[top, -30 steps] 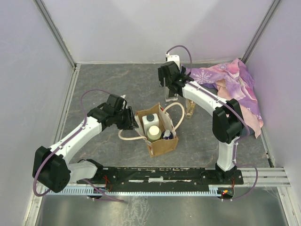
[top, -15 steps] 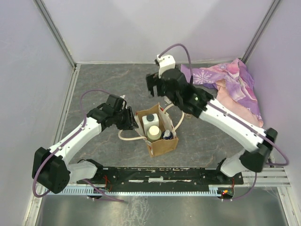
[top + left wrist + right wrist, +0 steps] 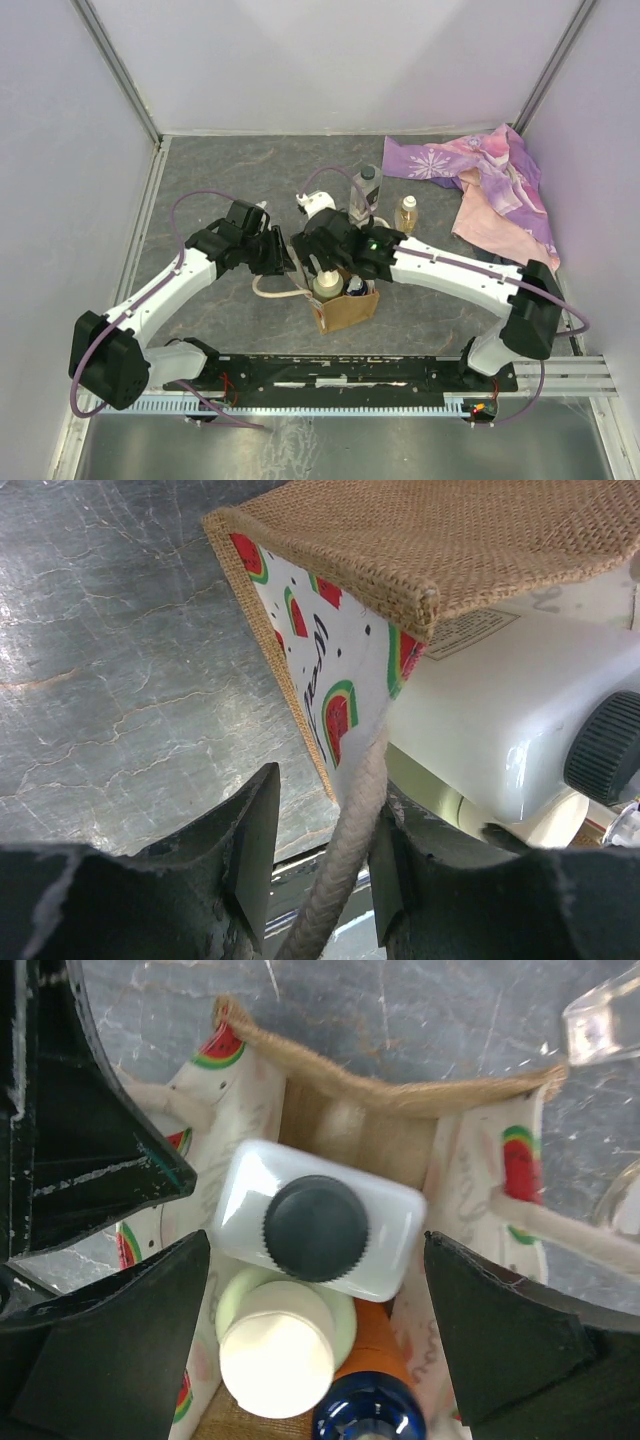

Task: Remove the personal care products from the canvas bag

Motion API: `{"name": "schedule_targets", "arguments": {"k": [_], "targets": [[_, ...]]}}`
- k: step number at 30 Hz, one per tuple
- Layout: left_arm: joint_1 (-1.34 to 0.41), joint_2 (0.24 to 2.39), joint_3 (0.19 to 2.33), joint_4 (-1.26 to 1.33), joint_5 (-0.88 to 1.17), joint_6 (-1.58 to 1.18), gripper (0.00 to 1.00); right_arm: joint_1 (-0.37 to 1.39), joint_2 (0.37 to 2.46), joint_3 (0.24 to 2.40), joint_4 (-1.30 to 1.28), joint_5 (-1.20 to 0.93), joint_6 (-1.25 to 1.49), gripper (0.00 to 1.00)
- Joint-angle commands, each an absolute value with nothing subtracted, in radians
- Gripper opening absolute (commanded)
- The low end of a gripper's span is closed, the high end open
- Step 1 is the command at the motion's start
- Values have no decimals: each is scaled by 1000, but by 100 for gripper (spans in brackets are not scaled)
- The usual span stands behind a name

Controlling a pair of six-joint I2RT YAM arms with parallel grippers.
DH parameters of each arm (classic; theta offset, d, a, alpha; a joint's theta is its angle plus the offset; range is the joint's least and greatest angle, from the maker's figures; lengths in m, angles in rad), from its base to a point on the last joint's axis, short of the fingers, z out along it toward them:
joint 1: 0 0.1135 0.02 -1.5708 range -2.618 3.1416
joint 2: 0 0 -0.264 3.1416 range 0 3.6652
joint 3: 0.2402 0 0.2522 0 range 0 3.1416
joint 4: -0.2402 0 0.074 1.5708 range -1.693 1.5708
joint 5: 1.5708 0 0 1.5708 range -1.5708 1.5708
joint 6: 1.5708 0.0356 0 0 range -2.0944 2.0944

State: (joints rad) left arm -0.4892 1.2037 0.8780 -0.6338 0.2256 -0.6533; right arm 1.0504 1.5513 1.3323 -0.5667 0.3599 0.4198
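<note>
My left gripper [image 3: 318, 880] pinches the bag's rope handle [image 3: 345, 865]. My right gripper [image 3: 315, 1290] hangs open over the white bottle [image 3: 318, 1222]; next I drop and squeeze.

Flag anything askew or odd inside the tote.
The white dark-capped bottle stands upright in the canvas bag, behind the cream-capped bottle and the orange blue-topped one. No spills or damage visible.
</note>
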Motion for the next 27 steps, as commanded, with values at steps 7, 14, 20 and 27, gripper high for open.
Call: {"name": "schedule_targets", "arguments": {"k": [7,14,20,27], "targets": [[-485,1200,893,-608,258,-676,3,1096,1614,1325,-539,422,505,96],[-486,1205,893,-601,264,-675,3,1101,1673,1330,-516,460,519,87],[-487,1206,905,-617,254,-658,3,1104,1608,1400,-537,538,488,75],[-487,1217,876,-581,281,-679,3,1095,1532,1560,-537,651,352,72]]}}
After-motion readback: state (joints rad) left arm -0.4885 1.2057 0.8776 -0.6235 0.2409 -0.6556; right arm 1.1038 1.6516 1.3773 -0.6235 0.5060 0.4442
